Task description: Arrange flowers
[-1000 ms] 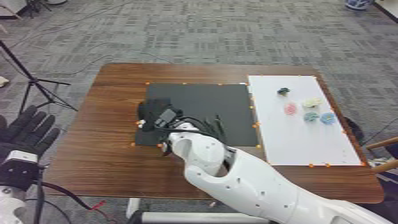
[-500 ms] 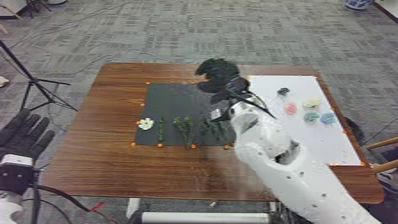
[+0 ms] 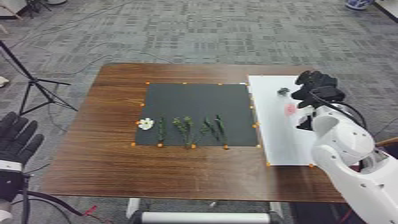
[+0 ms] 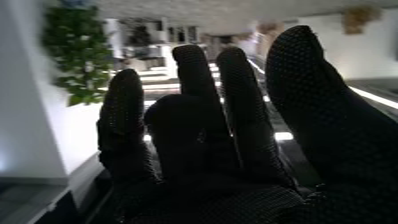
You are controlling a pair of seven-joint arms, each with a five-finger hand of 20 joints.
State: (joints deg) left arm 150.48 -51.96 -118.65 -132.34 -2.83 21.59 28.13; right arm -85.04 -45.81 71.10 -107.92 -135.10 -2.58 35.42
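Spanning the middle of the head view, a brown wooden table (image 3: 98,165) carries a white board (image 3: 286,145) at right and a black mat (image 3: 197,102) at centre. At the left edge, the left hand (image 3: 12,145) is open and empty, fingers spread. Over the board's upper right, the right hand (image 3: 322,91) has its fingers straight and apart, holding nothing. Green stems (image 3: 184,131) lie across the mat's lower half; a white flower (image 3: 146,124) sits left of them, and a pink flower (image 3: 290,109) rests on the board.

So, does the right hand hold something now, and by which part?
It holds nothing: the right hand is above the white board, with its fingers open.
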